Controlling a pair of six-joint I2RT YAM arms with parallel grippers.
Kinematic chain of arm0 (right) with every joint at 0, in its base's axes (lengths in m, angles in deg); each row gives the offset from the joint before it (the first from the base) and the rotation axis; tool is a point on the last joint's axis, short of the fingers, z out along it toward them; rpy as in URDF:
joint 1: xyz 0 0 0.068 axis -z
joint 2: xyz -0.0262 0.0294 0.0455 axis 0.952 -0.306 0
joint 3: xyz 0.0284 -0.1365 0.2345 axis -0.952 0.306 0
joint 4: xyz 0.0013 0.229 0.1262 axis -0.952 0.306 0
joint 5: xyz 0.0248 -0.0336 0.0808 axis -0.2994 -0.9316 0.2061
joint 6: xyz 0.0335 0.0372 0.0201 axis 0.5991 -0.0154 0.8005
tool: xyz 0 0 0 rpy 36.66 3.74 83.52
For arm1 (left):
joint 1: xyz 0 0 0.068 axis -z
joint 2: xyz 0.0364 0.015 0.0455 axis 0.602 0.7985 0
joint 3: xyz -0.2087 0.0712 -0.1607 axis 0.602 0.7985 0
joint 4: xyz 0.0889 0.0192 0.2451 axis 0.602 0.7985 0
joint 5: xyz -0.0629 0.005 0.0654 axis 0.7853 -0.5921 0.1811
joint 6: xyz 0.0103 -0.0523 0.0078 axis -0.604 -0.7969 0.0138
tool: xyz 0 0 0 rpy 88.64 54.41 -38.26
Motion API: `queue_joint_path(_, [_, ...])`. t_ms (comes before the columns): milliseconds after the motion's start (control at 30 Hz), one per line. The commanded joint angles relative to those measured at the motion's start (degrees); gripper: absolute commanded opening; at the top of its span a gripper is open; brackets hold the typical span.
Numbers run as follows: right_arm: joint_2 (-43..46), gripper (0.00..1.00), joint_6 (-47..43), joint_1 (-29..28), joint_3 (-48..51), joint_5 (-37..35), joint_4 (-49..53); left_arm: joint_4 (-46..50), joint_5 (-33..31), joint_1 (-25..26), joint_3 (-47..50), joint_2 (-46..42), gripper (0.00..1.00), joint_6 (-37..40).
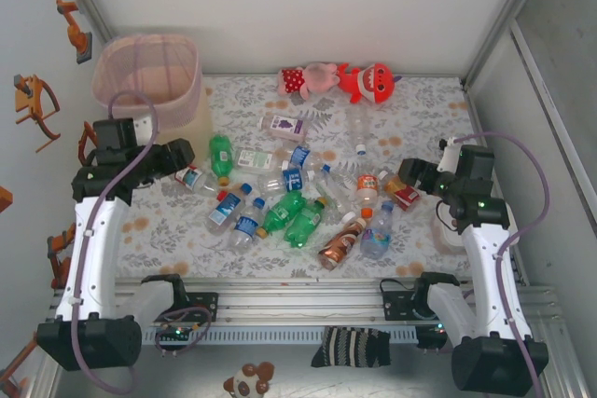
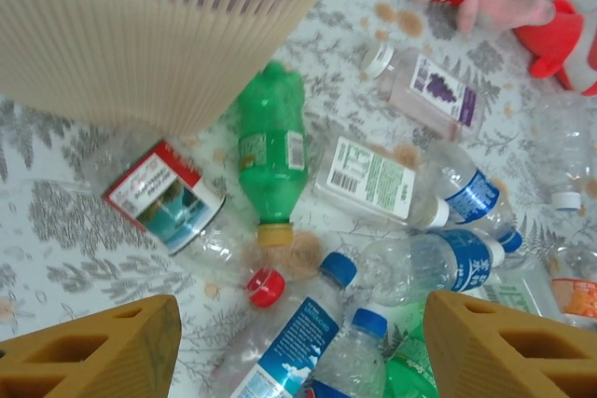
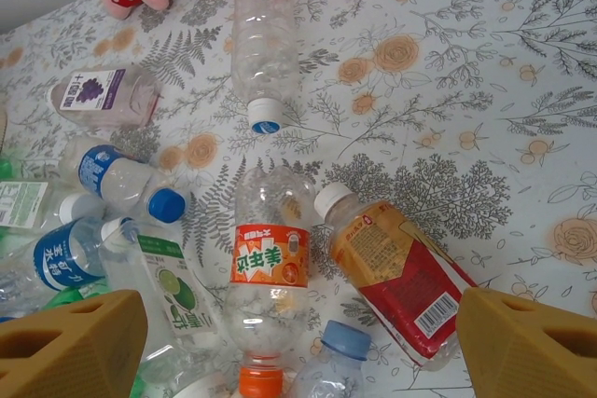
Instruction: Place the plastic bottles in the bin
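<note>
Locate the bin [image 1: 149,81] at the 10 o'clock corner of the worktop [image 1: 424,109] in the top view; it stands upright. The plastic bottles [image 1: 298,198] lie on their sides in a loose heap across the centre of the worktop, one of them right against the red plush toy at the 12 o'clock edge. Note the left end effector [image 1: 179,156] at the 9 o'clock edge of the heap, just at 5 o'clock from the bin. Its fingers [image 2: 93,351] stand partly open and clamp nothing. In the left wrist view, the bin wall sits at 11 o'clock, and a green bottle [image 2: 270,151] lies just beside it with its cap pointing to 6 o'clock. A crushed clear bottle with a red-and-teal label [image 2: 168,198] lies at the green bottle's 8 o'clock side. Note the right end effector [image 1: 412,174] at the 3 o'clock edge of the heap; its jaws are spread wider and grip nothing. In the right wrist view, an orange-labelled bottle [image 3: 269,267] lies straight ahead, its orange cap at 6 o'clock. A red-labelled bottle [image 3: 401,277] lies just beside it on the 3 o'clock side, white cap pointing to 11 o'clock. A clear white-capped bottle [image 3: 261,44] lies farther off at 12 o'clock. The brown bottle [image 1: 340,244] lies at the 6 o'clock edge of the heap.
</note>
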Motion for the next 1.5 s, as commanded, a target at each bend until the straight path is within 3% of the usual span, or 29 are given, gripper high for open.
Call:
queue_joint_path(0, [0.0, 0.85, 0.7, 0.1, 0.5, 0.8, -1.0, -4.7, -0.6, 0.3, 4.8, -2.2, 0.69, -6.1])
queue_joint_path(467, [-0.4, 0.85, 0.4, 0.1, -0.3, 0.4, -0.4, -21.3, 1.6, 0.3, 22.3, 2.9, 0.72, -18.7])
queue_joint_path(1000, [1.2, 0.85, -0.6, 0.1, -2.3, -1.5, 3.2, -39.0, -0.5, -0.5, 28.1, 14.3, 0.79, -29.7])
queue_joint_path(1467, [2.4, 0.85, -1.2, 0.1, -3.0, -3.3, 5.3, -49.4, 0.4, -1.7, 26.6, 27.8, 0.73, -32.2])
